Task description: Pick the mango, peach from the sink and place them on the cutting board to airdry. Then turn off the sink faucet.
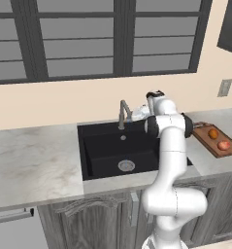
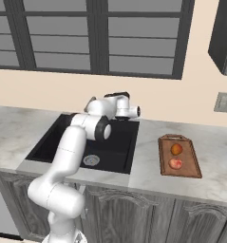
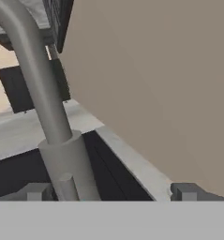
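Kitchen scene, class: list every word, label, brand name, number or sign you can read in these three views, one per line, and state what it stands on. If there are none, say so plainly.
No readable text anywhere in the three views.
Cutting board: plain wood, no mark.
Sink faucet: bare grey metal, no brand.
Wall plate: blank, no lettering.
Sink, counter and cabinet doors: unmarked.
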Robot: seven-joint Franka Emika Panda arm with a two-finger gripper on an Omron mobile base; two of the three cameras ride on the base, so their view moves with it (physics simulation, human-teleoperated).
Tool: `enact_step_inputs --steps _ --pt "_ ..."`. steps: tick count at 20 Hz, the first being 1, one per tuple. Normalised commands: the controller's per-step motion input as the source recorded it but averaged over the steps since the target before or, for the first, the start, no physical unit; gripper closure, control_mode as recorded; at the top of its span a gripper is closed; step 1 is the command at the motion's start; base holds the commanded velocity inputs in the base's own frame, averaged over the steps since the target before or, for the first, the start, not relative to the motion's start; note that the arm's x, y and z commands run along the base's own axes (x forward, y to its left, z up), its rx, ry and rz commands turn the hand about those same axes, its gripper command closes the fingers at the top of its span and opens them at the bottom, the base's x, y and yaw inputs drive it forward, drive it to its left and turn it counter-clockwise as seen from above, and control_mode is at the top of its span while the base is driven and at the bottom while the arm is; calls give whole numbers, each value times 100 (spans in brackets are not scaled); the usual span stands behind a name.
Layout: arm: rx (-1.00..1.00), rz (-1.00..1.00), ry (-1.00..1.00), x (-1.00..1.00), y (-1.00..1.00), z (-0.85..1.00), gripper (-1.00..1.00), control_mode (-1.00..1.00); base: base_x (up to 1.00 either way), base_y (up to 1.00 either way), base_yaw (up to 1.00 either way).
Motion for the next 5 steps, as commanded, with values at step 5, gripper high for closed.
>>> enact_step_inputs --steps 5 --pt "0 7 -5 0 100 0 -100 -100 0 0 0"
